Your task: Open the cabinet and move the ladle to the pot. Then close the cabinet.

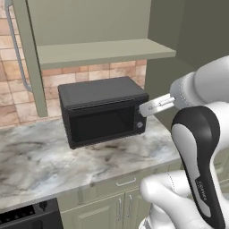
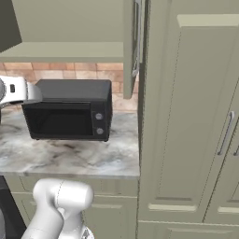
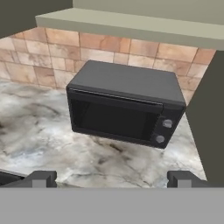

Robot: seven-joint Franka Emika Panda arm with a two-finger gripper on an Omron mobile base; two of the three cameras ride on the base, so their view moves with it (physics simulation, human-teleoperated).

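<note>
- Hand view: claw (image 3: 112, 178) spread wide, holding nothing, above the marble table (image 3: 39, 131).
- Black microwave (image 3: 127, 105) at 12 o'clock.
- Cabinet (image 1: 94, 27) doors stand open overhead.

No readable text, brand or number anywhere. The dark arm link (image 1: 200, 156), right of the microwave (image 1: 100, 110), carries small pale lettering, too blurred to read. The microwave's two round knobs (image 3: 163, 131) at the right of its door have no legible markings.
</note>
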